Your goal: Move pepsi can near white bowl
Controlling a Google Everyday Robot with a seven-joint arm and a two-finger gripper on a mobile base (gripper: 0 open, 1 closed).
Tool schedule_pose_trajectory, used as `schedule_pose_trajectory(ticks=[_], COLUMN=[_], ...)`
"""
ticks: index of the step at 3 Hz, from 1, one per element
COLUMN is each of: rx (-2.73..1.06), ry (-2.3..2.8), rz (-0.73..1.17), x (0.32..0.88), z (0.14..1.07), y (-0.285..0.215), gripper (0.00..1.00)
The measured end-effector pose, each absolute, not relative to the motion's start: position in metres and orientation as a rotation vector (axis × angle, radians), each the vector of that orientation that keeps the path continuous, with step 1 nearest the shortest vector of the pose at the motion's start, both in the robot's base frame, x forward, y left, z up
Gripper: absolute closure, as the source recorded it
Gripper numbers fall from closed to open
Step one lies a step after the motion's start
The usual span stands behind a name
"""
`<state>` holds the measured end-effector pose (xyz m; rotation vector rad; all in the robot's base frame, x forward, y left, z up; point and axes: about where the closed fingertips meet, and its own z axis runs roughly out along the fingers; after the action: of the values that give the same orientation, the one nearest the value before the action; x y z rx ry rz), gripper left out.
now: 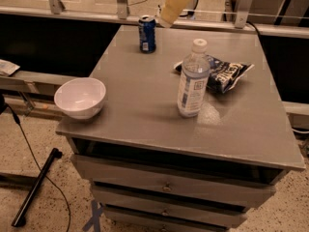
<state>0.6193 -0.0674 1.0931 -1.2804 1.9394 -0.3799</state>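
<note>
1. Gripper (170,14): tan, enters from the top edge of the view and is angled down and to the left. Its tip hangs over the back edge of the table, just above and to the right of the pepsi can. It looks clear of the can, with no contact visible. Whether it's spread or closed can't be made out.
2. Pepsi can (147,34): upright, dark blue with a silver top. It stands on the back-left part of the table top near the far edge, on its own with nothing against it.
3. Water bottle (193,79): clear plastic with a white cap and a label around the middle, upright. It sits right of the table's centre, well apart from the can.
4. Chip bag (227,74): dark and crumpled, lying flat just behind and to the right of the bottle. The bottle overlaps it in the view, so I can't tell if they touch.
5. White bowl (80,97): glossy, right way up, at the front-left corner of the table close to the left edge. It is well apart from the can, roughly the table's depth away.
6. Table (140,120): grey flat top carrying all four items, with stacked drawers (166,185) underneath.
7. Floor, lower left: a black pole (36,187) lies slanted with a thin cable next to it, and there is a blue tape mark (94,217) by the table base.
8. Behind the table: a metal railing (87,14) runs across the view.
</note>
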Motion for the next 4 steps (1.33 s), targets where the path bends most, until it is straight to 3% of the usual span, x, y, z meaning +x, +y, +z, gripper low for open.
schedule_pose_trajectory(ticks=[1, 2, 4], rx=[-1.141, -1.045, -1.003], ry=[1.975, 1.969, 1.993], rz=[-0.512, -0.581, -0.488], x=[0.661, 0.669, 0.670], z=[1.042, 1.048, 1.055], y=[-0.089, -0.102, -0.108], gripper=[0.00, 0.00, 0.00])
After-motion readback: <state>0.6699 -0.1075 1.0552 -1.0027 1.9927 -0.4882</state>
